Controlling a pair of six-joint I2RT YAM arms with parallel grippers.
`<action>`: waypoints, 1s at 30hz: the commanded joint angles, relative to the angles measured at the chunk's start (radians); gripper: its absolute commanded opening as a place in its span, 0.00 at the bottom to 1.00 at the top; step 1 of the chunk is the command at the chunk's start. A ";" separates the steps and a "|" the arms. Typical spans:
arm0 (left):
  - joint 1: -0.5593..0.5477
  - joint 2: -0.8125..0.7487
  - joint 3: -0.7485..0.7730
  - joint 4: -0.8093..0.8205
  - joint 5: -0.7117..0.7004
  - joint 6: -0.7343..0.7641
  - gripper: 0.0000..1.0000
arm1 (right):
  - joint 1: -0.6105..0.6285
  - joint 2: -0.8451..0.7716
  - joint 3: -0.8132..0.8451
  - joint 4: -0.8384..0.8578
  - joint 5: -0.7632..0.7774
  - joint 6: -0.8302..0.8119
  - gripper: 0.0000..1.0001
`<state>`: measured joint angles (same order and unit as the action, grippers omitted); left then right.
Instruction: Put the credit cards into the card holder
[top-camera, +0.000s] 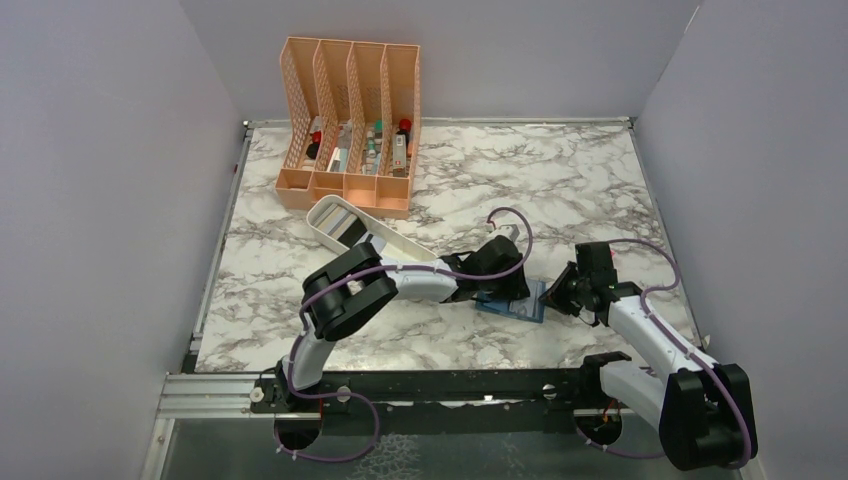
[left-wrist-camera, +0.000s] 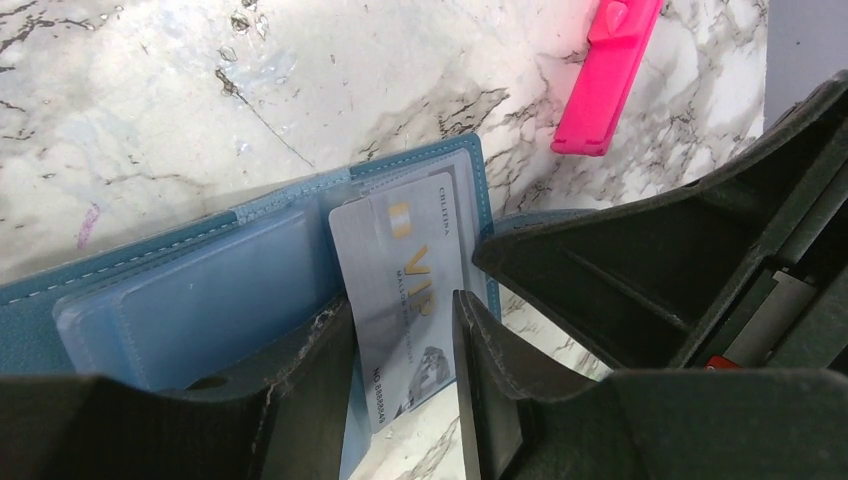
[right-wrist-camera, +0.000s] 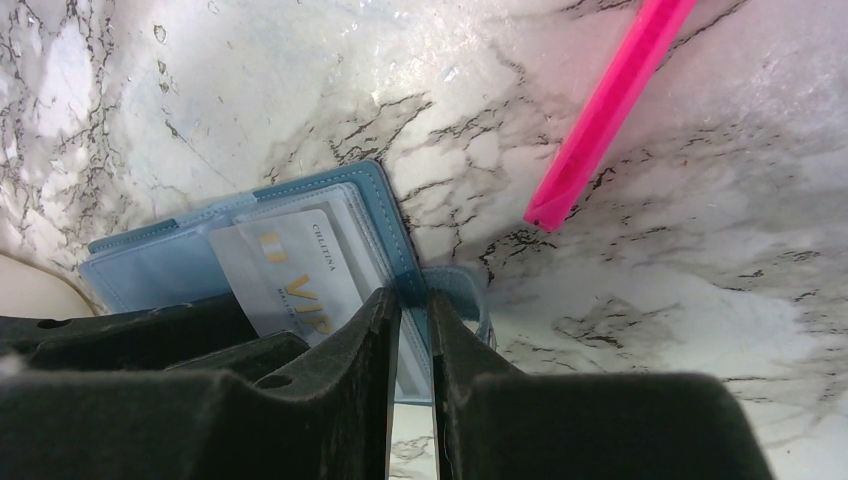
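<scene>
card holder (top-camera: 512, 303): lies open on the tabletop (top-camera: 560, 190), centre-right of the top view, between the two arms.
card (left-wrist-camera: 405, 280): pale, marked VIP; its right long side seems tucked into the holder's right pocket, and its left long edge sticks out toward the holder's fold in the left wrist frame.
long axis: near vertical in that frame, parallel to the holder's right edge.
left end effector (left-wrist-camera: 400, 310): partly spread, one finger along each long edge of the card; whether it grips cannot be told.
right end effector (right-wrist-camera: 412, 298): almost pressed together, pinching the holder's right edge at bottom centre of its frame.
nearer arm: the left, astride the card.
next move, judged: push the card sideways into the pocket while the right steadies the holder.
</scene>
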<state>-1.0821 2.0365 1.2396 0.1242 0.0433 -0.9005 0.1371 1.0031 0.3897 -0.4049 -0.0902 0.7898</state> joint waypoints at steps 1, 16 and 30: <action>-0.034 0.027 -0.002 0.064 0.034 -0.064 0.43 | 0.007 0.020 -0.023 0.049 -0.045 0.035 0.21; -0.028 -0.020 0.035 -0.074 -0.066 0.012 0.46 | 0.007 -0.024 0.017 -0.026 0.019 0.027 0.22; -0.028 -0.053 0.078 -0.209 -0.177 0.102 0.50 | 0.007 -0.006 0.010 -0.017 0.025 0.020 0.22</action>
<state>-1.1057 2.0258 1.2888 0.0002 -0.0601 -0.8501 0.1383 0.9920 0.3897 -0.4164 -0.0811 0.8040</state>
